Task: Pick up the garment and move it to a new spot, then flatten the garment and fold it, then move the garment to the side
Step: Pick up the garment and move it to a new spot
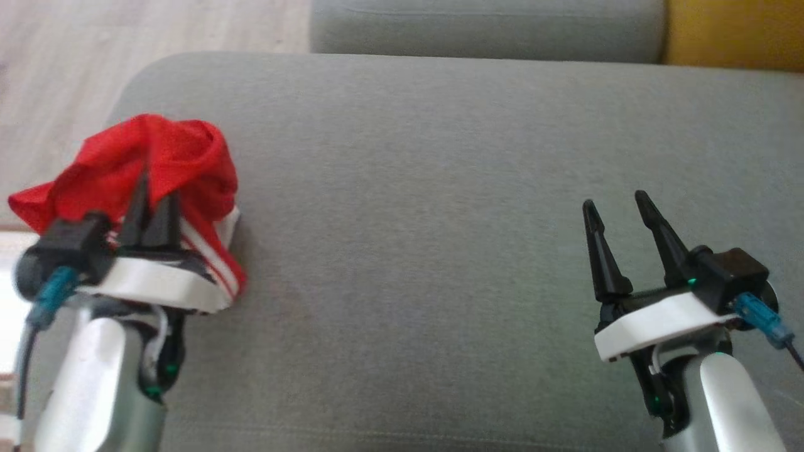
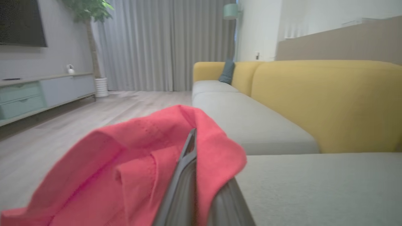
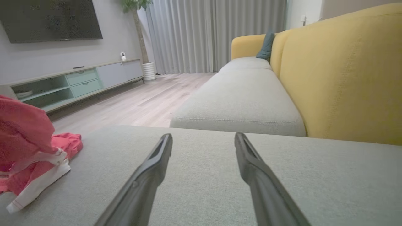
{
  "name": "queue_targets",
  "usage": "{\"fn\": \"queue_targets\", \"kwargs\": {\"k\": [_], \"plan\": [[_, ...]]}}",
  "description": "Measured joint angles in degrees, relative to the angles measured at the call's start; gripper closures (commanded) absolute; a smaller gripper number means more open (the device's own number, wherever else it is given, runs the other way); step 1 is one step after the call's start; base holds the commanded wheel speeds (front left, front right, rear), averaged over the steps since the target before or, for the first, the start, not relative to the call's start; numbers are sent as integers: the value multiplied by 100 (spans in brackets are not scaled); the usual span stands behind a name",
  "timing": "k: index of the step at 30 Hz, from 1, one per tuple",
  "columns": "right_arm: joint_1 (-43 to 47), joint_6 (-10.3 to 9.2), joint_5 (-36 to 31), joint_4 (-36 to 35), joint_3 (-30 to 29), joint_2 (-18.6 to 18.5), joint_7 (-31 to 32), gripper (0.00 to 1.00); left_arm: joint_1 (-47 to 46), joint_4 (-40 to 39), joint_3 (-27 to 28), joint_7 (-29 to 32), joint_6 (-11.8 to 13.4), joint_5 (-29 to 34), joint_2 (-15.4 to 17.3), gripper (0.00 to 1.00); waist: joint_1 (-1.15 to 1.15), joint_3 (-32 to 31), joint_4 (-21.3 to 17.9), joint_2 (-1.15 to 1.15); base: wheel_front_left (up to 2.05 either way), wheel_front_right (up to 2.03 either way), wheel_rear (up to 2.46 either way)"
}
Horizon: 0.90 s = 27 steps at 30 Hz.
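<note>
The garment (image 1: 157,157) is bunched at the left edge of the sofa cushion (image 1: 408,188), clamped in the left end effector (image 1: 156,194); the right end effector (image 1: 614,202) is spread apart. If only a fold is pinched, it could be dropped over that edge.

Silver forearms (image 1: 94,376), white wrists (image 1: 653,320), black fingers (image 1: 602,251), teal plugs (image 1: 760,317).

One garment (image 1: 176,150), one left claw (image 1: 157,191) (pinching it), one right claw (image 1: 614,202), one sofa (image 1: 440,188).
</note>
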Motion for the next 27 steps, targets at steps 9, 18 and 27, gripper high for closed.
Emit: {"fn": "queue_targets", "kwargs": {"k": [9, 18, 27], "plan": [[-55, -1, 186, -159, 83, 3, -91, 0, -674, 96, -705, 166, -342, 0, -393, 100, 0, 382, -987, 0, 0, 0, 0], [-248, 0, 517, -37, 148, 4, -461, 0, -1279, 344, -1380, 276, -563, 153, -726, 100, 0, 904, -2037, 0, 0, 0, 0], [-280, 0, 602, 79, 209, 5, -647, 0, -1397, 1005, -1975, 524, -726, 227, -690, 100, 0, 1540, -2503, 0, 0, 0, 0]]}}
